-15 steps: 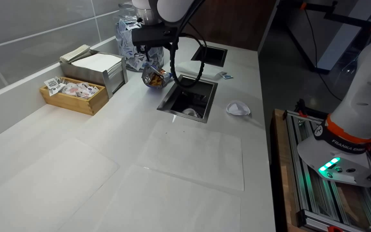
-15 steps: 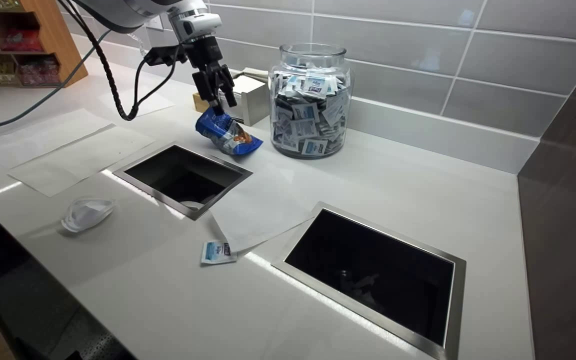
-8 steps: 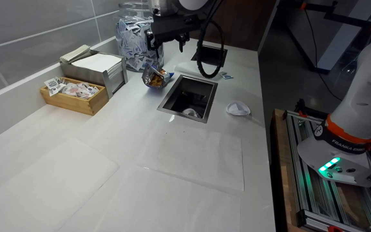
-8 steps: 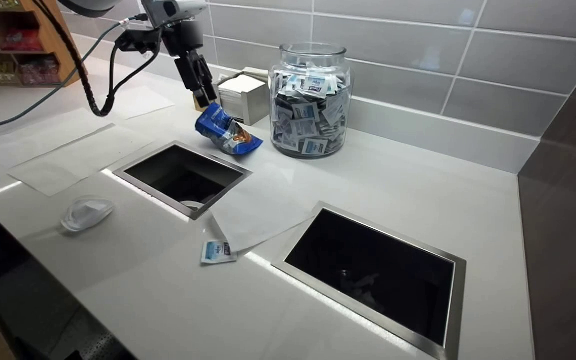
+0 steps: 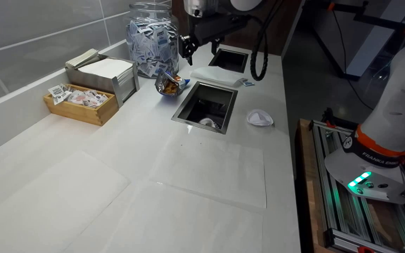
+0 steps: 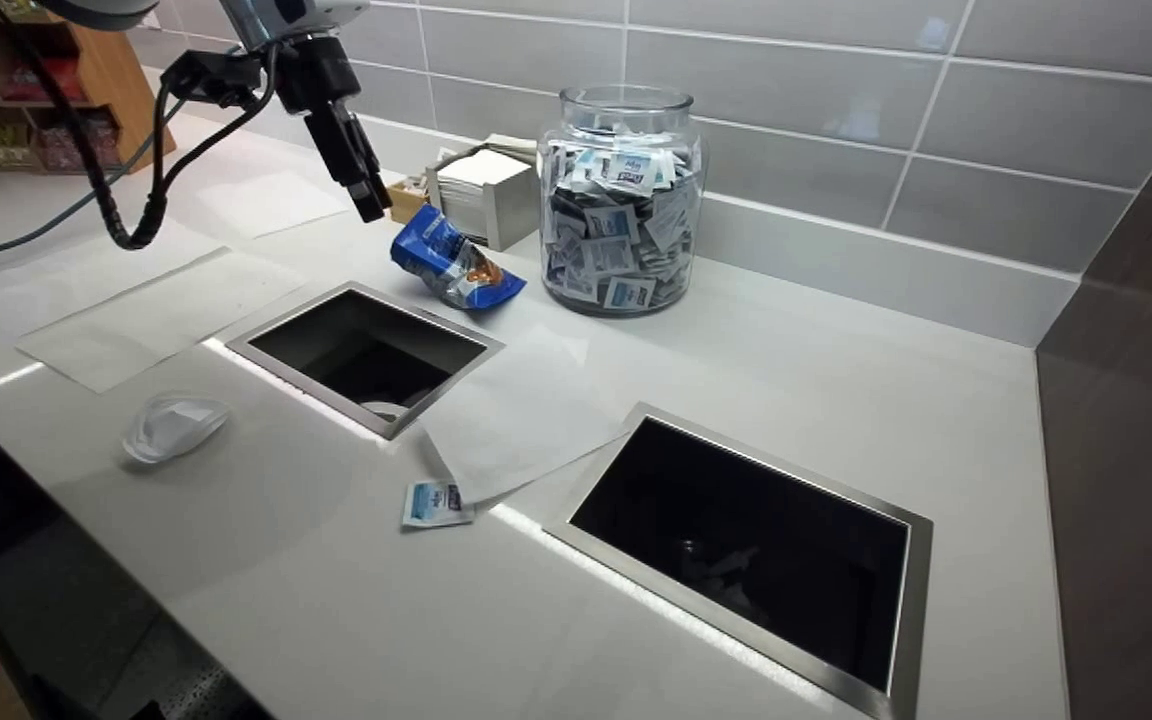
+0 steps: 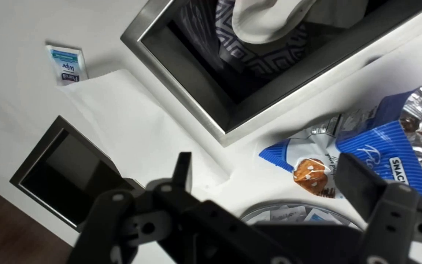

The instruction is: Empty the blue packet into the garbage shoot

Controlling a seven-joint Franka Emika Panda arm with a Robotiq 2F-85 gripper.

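Observation:
The blue packet lies on the counter between the glass jar and the nearer garbage chute. It also shows in an exterior view and the wrist view. Its torn silver mouth is open, with brown contents inside. The square garbage chute has a metal rim beside the packet; it also shows in an exterior view and the wrist view. My gripper is open and empty, above the counter and apart from the packet. In the wrist view my fingers are wide apart.
A glass jar of wipe sachets stands behind the packet. A second chute lies farther along. A napkin holder, wooden sachet box, white paper cup, loose sachet and paper sheets are on the counter.
My gripper has moved from close above the packet, away from it toward the chute side. Its fingers have turned. The packet has not moved.

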